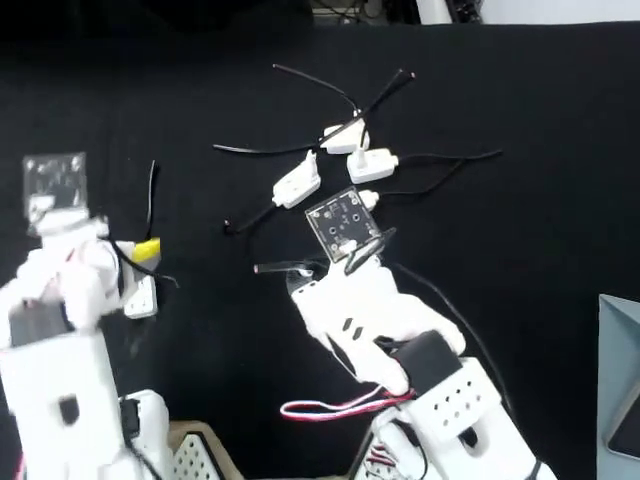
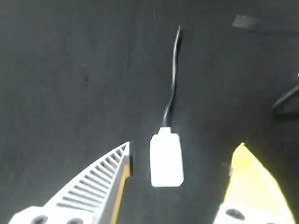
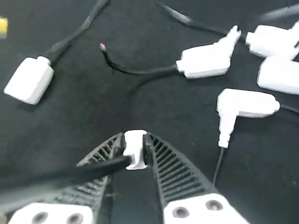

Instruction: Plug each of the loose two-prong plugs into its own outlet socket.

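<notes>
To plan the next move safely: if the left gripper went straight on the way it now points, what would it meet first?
Probably the white socket, which lies on the black table between the open fingers of the left gripper. Depth is unclear, so it may touch the table beside the socket first.

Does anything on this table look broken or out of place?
Yes: the white plugs trail black cords that are cut short and lead nowhere; one cord end shows a pinkish bare tip. The square outlet plate also lies turned askew beside them.
</notes>
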You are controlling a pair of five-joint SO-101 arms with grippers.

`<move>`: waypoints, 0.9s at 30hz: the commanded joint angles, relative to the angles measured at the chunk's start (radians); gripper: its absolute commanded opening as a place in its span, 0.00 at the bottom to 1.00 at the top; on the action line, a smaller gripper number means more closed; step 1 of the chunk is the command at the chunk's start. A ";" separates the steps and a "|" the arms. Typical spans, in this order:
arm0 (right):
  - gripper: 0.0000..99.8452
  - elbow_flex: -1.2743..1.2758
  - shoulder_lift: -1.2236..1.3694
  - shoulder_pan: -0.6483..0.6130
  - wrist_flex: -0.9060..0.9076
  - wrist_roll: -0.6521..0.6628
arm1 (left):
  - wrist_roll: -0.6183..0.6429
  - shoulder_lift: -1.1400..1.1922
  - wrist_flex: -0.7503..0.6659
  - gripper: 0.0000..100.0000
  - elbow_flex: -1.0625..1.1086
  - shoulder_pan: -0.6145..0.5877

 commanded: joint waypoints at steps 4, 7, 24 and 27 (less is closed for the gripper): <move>0.01 0.061 -0.010 0.055 -0.083 -0.003 | -0.167 0.374 -0.009 0.34 -0.153 -0.042; 0.01 0.062 -0.010 0.057 -0.083 -0.003 | -0.199 0.516 -0.009 0.34 -0.189 -0.042; 0.01 0.088 -0.012 0.055 -0.083 -0.006 | -0.224 0.896 -0.020 0.28 -0.226 0.001; 0.01 0.088 -0.012 0.055 -0.083 -0.006 | -0.192 0.953 -0.080 0.17 -0.220 0.039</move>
